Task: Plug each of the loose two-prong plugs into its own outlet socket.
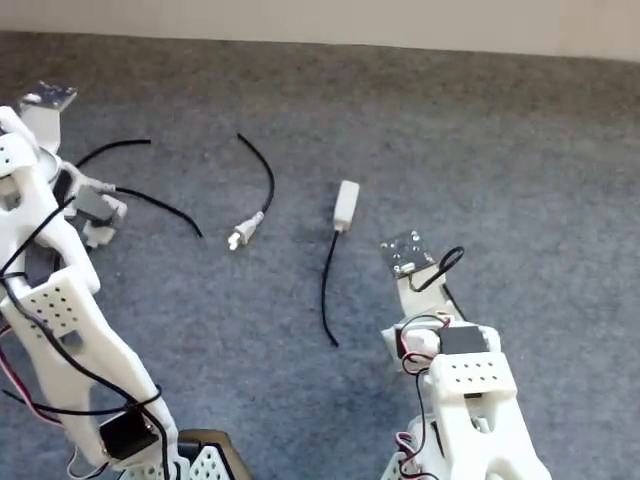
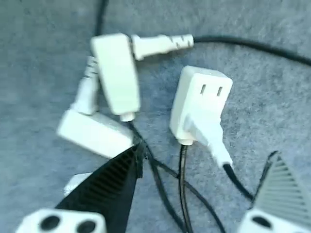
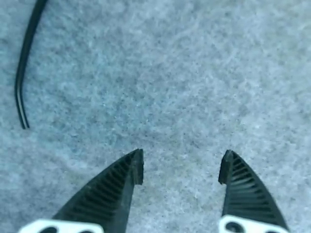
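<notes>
Grey worktop [image 1: 500, 130]. Loose plug [image 1: 240, 236] mid-worktop, free socket [image 1: 345, 203] just beside it, unmated. Your left end effector [image 2: 206, 153] apart over a cluster [image 2: 116, 73] of sockets at the left edge; right end effector [image 3: 182, 154] apart, empty. Risk: you snag a cord [image 1: 270, 175] and drag its neighbours.

Free carpet [image 1: 520, 150] beside clustered outlet sockets [image 2: 199, 104]
</notes>
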